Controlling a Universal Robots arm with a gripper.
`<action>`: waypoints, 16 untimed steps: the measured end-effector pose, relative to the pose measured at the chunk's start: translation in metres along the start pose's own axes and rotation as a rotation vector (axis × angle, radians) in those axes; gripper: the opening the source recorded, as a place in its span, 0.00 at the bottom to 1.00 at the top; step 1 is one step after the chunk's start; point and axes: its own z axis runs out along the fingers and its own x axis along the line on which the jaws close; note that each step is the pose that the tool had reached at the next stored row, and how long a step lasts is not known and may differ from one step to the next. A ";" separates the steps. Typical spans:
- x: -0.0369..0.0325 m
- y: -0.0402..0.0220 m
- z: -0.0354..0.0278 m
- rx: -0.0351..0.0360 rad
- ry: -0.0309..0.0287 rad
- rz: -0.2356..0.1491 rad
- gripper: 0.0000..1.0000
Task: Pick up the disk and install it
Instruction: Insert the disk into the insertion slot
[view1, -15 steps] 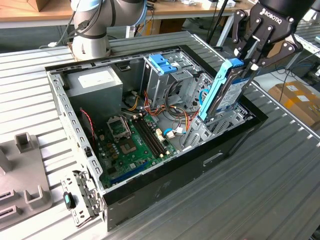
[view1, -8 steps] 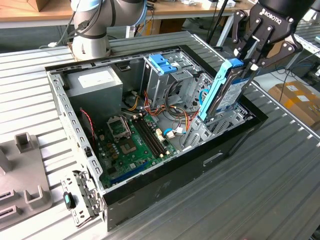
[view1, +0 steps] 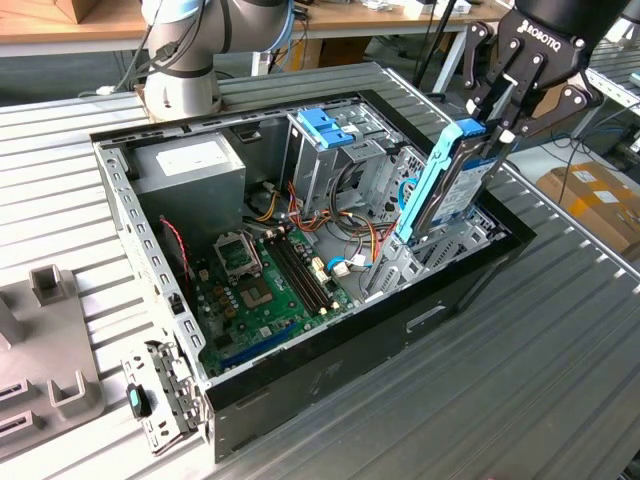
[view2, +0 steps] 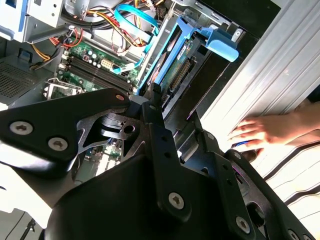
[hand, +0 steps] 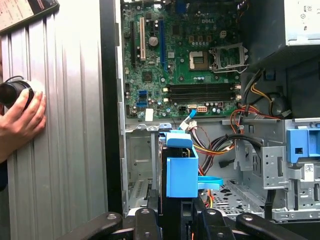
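My gripper (view1: 493, 130) is shut on the upper end of the disk (view1: 450, 185), a flat drive with light-blue side rails. The disk stands on edge, tilted, with its lower end down in the drive bay (view1: 425, 255) at the front corner of the open computer case (view1: 330, 350), on the exterior view's right. In the first wrist view the disk's blue rail (hand: 181, 170) runs up from between my fingers (hand: 145, 220) toward the motherboard. In the second wrist view the disk (view2: 170, 65) is edge-on beyond a fingertip (view2: 156, 92).
Inside the case are a green motherboard (view1: 260, 290), a grey power supply box (view1: 190, 170), a drive cage with a blue latch (view1: 325, 125) and loose cables (view1: 350, 245). A person's hand (hand: 20, 120) rests on the ribbed table beside the case. The robot base (view1: 180, 80) stands behind it.
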 end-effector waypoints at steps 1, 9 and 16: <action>0.0000 0.0000 0.0008 0.0000 0.0000 0.000 0.35; 0.0000 -0.0001 0.0081 0.0000 0.0003 0.000 0.35; 0.0000 -0.0002 0.0244 0.0001 0.0014 0.000 0.35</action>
